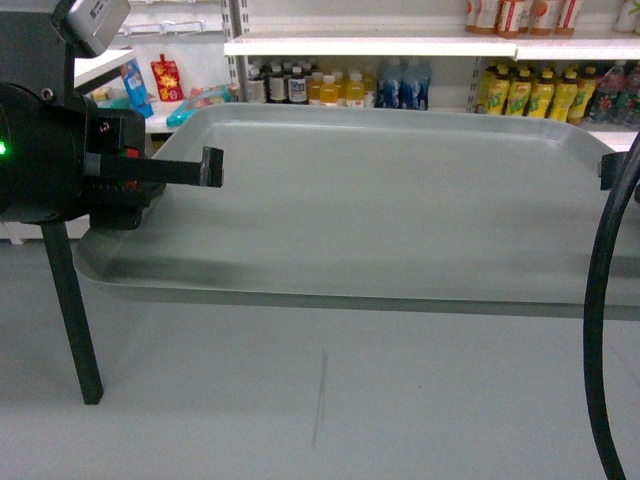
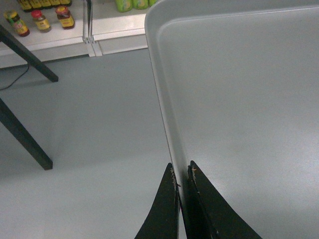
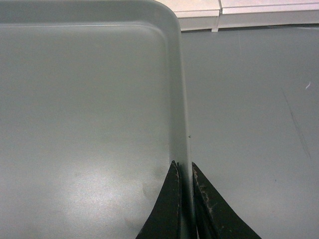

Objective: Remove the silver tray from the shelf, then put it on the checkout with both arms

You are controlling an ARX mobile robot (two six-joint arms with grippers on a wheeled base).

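The silver tray (image 1: 400, 200) hangs level in the air over the grey floor, clear of the shelf (image 1: 370, 45) behind it. My left gripper (image 1: 208, 172) is shut on the tray's left rim. In the left wrist view, the gripper (image 2: 182, 172) pinches the rim of the tray (image 2: 239, 99). My right gripper (image 1: 610, 170) is shut on the right rim, and the right wrist view shows the gripper (image 3: 183, 169) clamping the tray's (image 3: 84, 99) edge. Of the checkout I see two thin black legs (image 1: 70, 300) at the left; its top is mostly hidden behind my left arm.
Store shelves with bottles (image 1: 530, 90) run along the back. More bottles (image 2: 42, 20) stand on a low shelf. Black angled table legs (image 2: 25, 139) stand left of the tray. A black cable (image 1: 600, 300) hangs at the right. Grey floor (image 1: 320, 400) lies below the tray.
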